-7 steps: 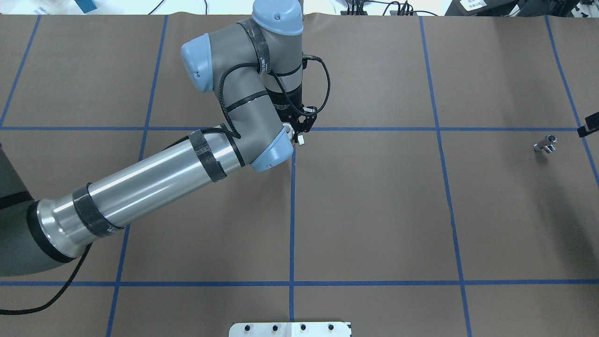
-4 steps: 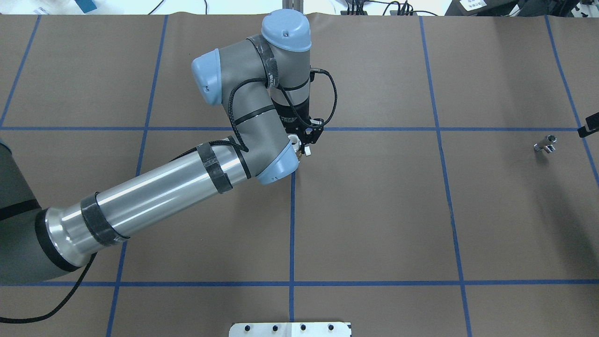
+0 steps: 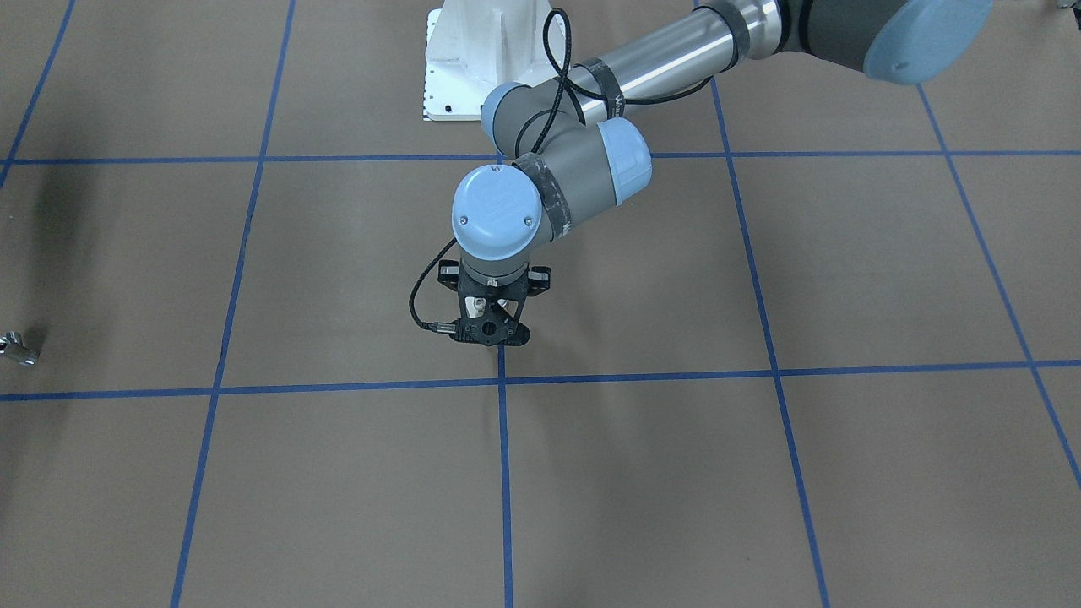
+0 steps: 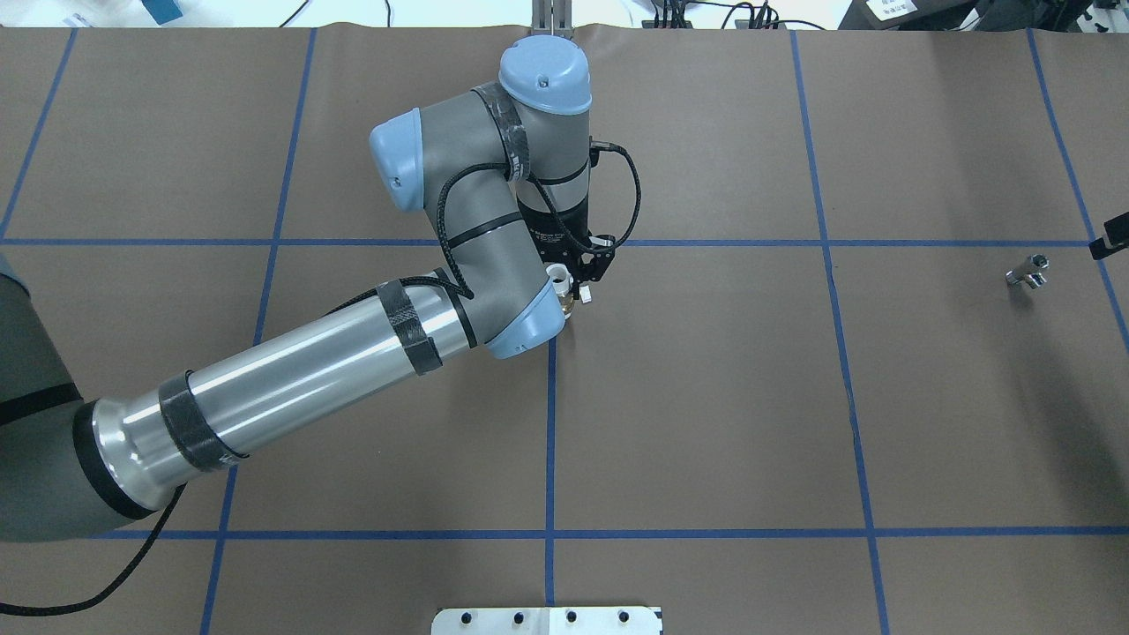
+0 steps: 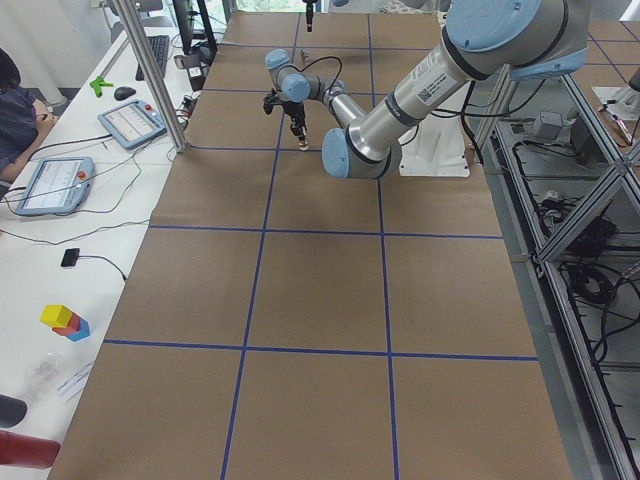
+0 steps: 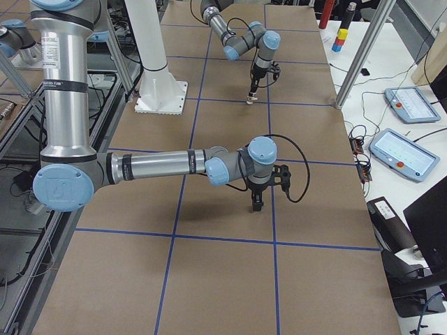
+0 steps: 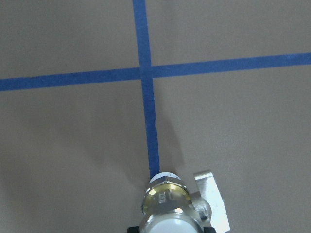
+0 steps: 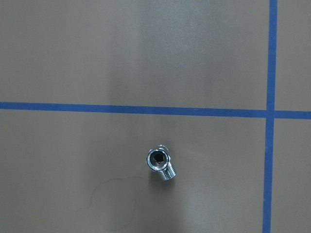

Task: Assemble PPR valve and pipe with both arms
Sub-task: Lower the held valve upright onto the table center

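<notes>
My left gripper [image 4: 573, 289] is shut on the PPR valve [image 4: 559, 277] and holds it just above the table's middle, near a crossing of blue tape lines. The left wrist view shows the valve [image 7: 167, 208] with its brass body, white collar and white side handle pointing down at the table. The pipe [image 4: 1028, 271], a small shiny silver stub, lies alone at the far right; it also shows in the front view [image 3: 19, 348] and below the right wrist camera [image 8: 160, 164]. My right gripper [image 6: 256, 202] hangs over that area; I cannot tell whether it is open or shut.
Brown paper with a blue tape grid [image 4: 550, 423] covers the table. The white bolted pedestal [image 4: 547, 620] stands at the robot's edge. Tablets [image 5: 55, 185] and an aluminium post [image 5: 150, 75] stand along the operators' side.
My left arm has moved a little toward the robot and to the right in the overhead view, carrying the valve. The pipe has not moved.
</notes>
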Robot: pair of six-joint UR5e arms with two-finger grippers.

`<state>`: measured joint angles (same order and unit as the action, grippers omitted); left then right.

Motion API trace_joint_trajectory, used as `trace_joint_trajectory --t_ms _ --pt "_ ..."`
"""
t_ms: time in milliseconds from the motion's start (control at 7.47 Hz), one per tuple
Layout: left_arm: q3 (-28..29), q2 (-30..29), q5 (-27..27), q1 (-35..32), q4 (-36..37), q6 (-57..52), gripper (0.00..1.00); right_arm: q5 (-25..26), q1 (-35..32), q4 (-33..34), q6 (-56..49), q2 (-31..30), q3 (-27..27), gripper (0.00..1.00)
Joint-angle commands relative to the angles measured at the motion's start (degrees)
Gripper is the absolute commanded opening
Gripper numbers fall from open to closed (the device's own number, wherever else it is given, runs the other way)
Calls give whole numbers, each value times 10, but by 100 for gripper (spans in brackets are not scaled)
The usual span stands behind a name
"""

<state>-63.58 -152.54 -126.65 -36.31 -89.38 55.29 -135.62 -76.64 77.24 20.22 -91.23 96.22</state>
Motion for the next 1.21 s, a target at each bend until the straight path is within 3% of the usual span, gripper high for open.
trace_joint_trajectory --t_ms 0,268,536,670,1071 --pt "-1 1 0 0 -2 0 13 0 0 0 0 0 -1 100" --pt "-1 4 0 1 -4 -1 77 0 0 -1 0 0 -2 100" --pt "-1 13 0 2 -28 0 87 1 0 -1 -1 0 -8 100" --pt "-1 13 0 2 -27 0 99 1 0 -2 -1 1 -9 100" --pt "-8 13 0 -2 -26 -1 99 2 0 -1 -9 2 -9 100"
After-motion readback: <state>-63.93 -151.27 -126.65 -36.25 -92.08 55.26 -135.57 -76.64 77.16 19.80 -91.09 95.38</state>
